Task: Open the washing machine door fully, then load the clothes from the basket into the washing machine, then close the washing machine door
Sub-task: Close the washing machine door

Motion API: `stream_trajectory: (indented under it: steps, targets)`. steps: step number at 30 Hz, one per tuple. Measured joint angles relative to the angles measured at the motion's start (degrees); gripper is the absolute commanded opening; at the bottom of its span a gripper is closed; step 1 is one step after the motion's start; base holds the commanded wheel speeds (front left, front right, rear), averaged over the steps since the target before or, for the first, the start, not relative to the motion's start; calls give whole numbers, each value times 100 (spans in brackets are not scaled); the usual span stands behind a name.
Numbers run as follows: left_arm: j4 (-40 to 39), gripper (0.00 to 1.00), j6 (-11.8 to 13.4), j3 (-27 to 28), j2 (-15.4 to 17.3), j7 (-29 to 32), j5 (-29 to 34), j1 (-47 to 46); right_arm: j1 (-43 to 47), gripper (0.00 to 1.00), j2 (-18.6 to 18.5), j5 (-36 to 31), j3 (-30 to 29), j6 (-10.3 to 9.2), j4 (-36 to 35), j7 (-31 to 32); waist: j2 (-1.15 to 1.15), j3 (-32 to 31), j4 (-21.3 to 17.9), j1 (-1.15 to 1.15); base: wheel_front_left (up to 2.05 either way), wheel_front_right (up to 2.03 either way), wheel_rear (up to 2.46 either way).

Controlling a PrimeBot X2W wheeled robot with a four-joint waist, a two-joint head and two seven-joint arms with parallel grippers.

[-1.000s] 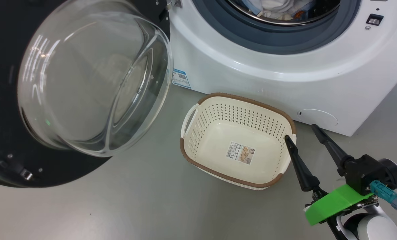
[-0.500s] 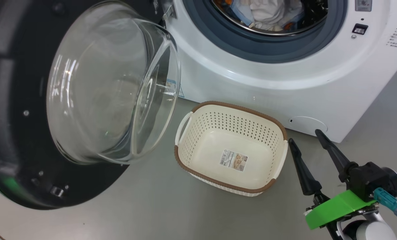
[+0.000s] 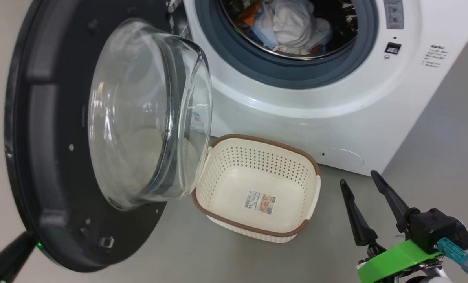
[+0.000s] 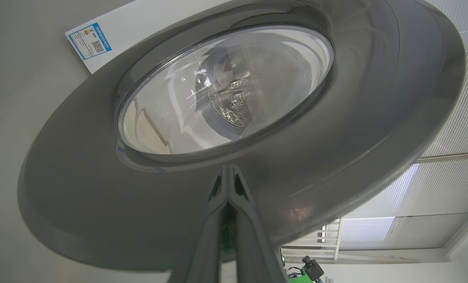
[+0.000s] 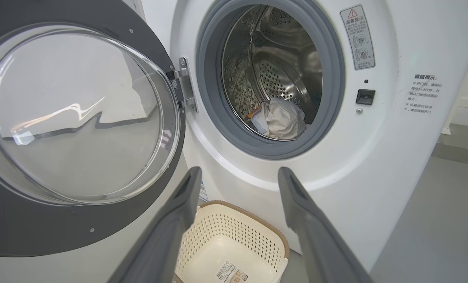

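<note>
**Two steps done, one under way: closing the door**

Starting big, with the white boxy front-loading washing machine (image 3: 336,118): not sealed yet, steel drum on show inside the grey-blue gasket.

On to the large round washing machine door (image 3: 41,165), glossy black rim around a bulging clear glass bowl. Turned further edge-on than a second ago. Swung in far enough to overlap, in the head view, the left end of the small cream-white perforated plastic basket (image 3: 257,165) with the brown woven-look rim, and apart from it a second ago. Even allowing for the head camera's own tilt upward, reads as real door travel toward the opening.

Down to that basket on the floor just in front of the machine: emptied, nothing left but a label.

Up into the drum for the light blue, bear-printed clothes (image 3: 289,23) with white lining: heaped at the bottom, loaded.

Now the left gripper (image 4: 228,169): pinched together on nothing, tips against the door's outer face, apparently pushing.

Last, the right gripper (image 3: 357,177): spread wide and empty, parked right of the basket, well clear of the door.

Clearance of the bowl over the basket's left end: impossible to judge from here. Worth watching through the rest of the swing.
</note>
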Motion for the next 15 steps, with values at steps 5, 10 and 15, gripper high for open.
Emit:
stream_trajectory:
  steps: [5, 10, 15]
  targets:
    - [-382, 0, 1, -203, -62, 123, 8, 178, 65, 100, 33, 9, 18, 0, 16, -45, 0, -113, -242, 0, 0, 0, 0]
    - [-506, 0, 23, -309, -122, 119, 24, 178, 64, 100, 49, 21, 36, 0, 18, -96, 0, -156, -481, 0, 0, 0, 0]
    - [-766, 0, 135, -480, -235, 114, 112, 180, 63, 100, 56, 32, 42, 0, 65, -165, 0, -156, -773, 0, 0, 0, 0]
